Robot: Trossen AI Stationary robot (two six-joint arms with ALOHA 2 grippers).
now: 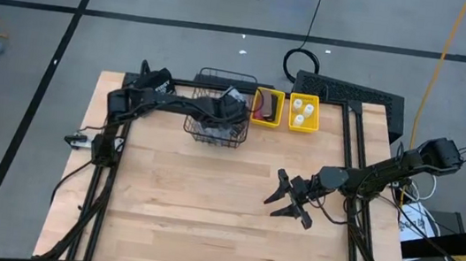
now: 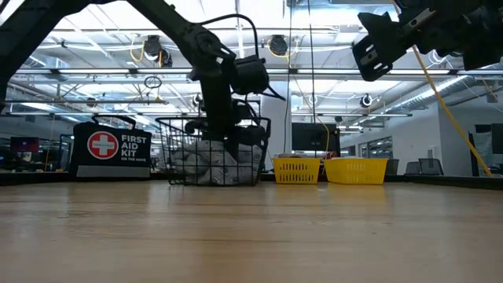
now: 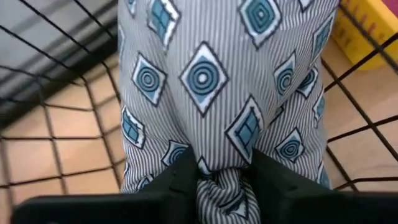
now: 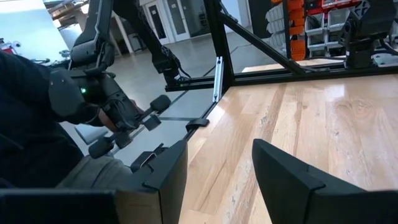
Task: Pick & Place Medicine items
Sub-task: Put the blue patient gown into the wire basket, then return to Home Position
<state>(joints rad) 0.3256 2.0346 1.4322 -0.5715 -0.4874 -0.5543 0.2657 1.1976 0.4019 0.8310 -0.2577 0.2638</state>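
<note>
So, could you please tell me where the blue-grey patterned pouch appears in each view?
High view: pouch in the wire basket, top centre, under the left claw.
Low view: pale bundle inside the basket, left of centre.
Left wrist view: fills the picture, pinched by the claw.
Right wrist view: not in it.
Shared landmark: the wire basket.

Pouch [image 3: 205,93] grey-striped w/ blue diamonds; bins [image 1: 303,112] yellow; basket [image 1: 206,129] black.
</note>
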